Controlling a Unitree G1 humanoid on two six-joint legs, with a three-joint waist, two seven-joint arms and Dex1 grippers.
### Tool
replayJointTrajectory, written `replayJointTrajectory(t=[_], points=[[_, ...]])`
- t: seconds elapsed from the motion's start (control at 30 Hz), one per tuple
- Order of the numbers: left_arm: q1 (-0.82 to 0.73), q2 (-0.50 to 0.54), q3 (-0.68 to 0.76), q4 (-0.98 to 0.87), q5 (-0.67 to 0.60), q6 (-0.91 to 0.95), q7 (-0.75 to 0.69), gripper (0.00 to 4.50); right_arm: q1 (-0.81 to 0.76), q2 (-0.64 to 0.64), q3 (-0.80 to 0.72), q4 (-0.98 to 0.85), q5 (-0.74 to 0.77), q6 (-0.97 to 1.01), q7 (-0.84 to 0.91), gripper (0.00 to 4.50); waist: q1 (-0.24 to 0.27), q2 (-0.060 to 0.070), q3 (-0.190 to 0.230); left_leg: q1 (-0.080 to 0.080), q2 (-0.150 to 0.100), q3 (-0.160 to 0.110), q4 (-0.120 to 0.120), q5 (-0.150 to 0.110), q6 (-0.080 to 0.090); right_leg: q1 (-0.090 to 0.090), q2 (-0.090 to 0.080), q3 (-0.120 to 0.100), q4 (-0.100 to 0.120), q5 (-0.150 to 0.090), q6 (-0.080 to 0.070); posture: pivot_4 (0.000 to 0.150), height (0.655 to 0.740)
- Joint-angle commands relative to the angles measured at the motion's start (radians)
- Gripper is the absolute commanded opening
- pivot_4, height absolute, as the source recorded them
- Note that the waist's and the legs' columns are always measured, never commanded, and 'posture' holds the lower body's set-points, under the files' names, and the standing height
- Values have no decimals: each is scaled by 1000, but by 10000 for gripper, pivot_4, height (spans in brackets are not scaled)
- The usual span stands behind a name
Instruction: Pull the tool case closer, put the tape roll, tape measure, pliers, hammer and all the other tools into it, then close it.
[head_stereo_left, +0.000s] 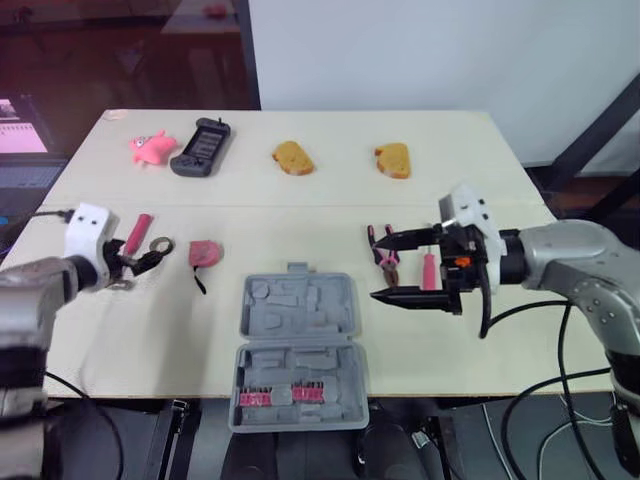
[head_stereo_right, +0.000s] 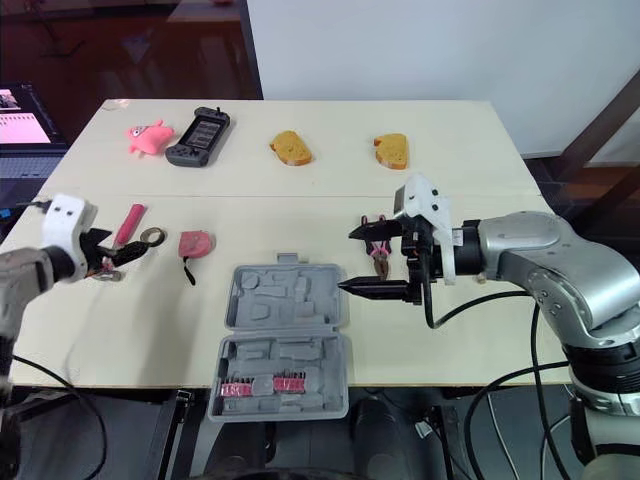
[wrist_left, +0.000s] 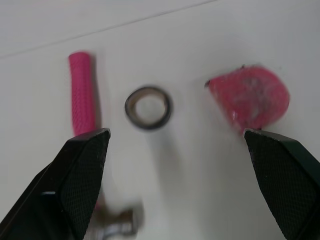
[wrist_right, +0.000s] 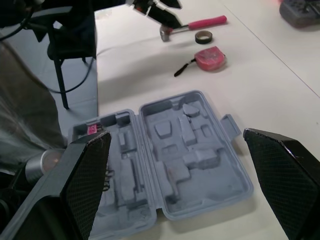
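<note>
1. The tool case (head_stereo_left: 298, 350) lies open at lower centre of the frame, by the front edge of the tabletop (head_stereo_left: 450, 340). It looks near enough to load.
2. At left, the left gripper (wrist_left: 176, 136) hovers with its fingers spread and empty, facing the tape roll (wrist_left: 148, 107) between the hammer (wrist_left: 82, 92) and the tape measure (wrist_left: 250, 97). Centre on the roll and descend straight without nudging the hammer.
3. The right gripper (head_stereo_left: 382, 266), its fingers also apart and empty, sits by the pliers (head_stereo_left: 388, 262). Keep it clear of the case.

Showing grey tool case (head_stereo_left: 300, 312) lying open centre-front; pink-handled hammer (head_stereo_left: 138, 232), tape roll (head_stereo_left: 160, 243) and pink tape measure (head_stereo_left: 205, 252) lying to its left, pliers (head_stereo_left: 385, 258) lying right.
</note>
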Motion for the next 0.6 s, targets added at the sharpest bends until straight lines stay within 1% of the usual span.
replayJointTrajectory(t=[0.03,0.17,0.27,0.43,0.6], points=[[-142,-17,-74,211,85,-88,-47,45000,-17,-9,-25,-24,4,-9,-6,44687,-1,0,0,0,0,0,0,0,0,-1,0,0,0,0,0,1500,7207],[-303,-71,-128,473,162,-192,-49,45000,-18,-20,-37,-28,5,-5,-14,44687,-1,0,0,-2,0,0,0,0,0,-3,0,0,3,1,3,1500,7207],[-375,-102,-144,624,204,-250,-32,45000,-12,-32,-47,-33,6,-3,-19,44687,-2,0,0,-3,0,0,0,0,0,-4,0,0,3,1,3,1500,7207],[-429,-137,-138,762,246,-326,0,45000,-5,-50,-61,-37,13,3,-26,44687,-1,0,0,-3,0,0,0,0,0,-4,0,0,3,2,3,1500,7207],[-446,-174,-123,811,258,-359,9,45000,-7,-65,-67,-35,9,0,-26,44687,2,0,0,-3,0,0,1,0,0,-4,0,0,3,2,3,1500,7207]])
